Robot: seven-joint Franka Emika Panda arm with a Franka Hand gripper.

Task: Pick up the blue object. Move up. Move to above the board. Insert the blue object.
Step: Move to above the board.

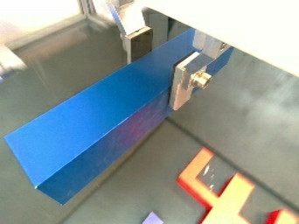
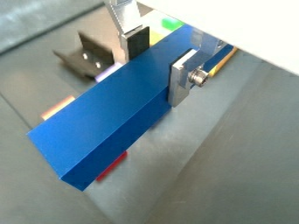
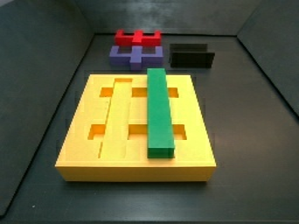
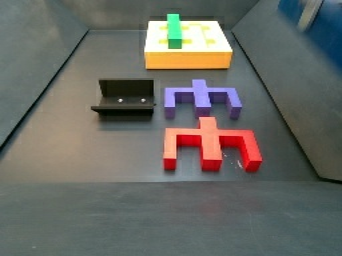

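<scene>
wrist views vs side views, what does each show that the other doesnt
Only the wrist views show the gripper shut on the blue object, which is lifted off the floor. Only the side views show the board with the green bar lying in one of its grooves, and the purple block whole. Both kinds show the fixture and the red block, though in a wrist view the red block is only an orange-red piece beneath the bar.

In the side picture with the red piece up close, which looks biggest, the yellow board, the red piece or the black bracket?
1. Red piece, partly because it's nearest.
2. Yellow board, which is farther.
3. Fixture.
The gripper is at the edge, holding the blue object.
</scene>
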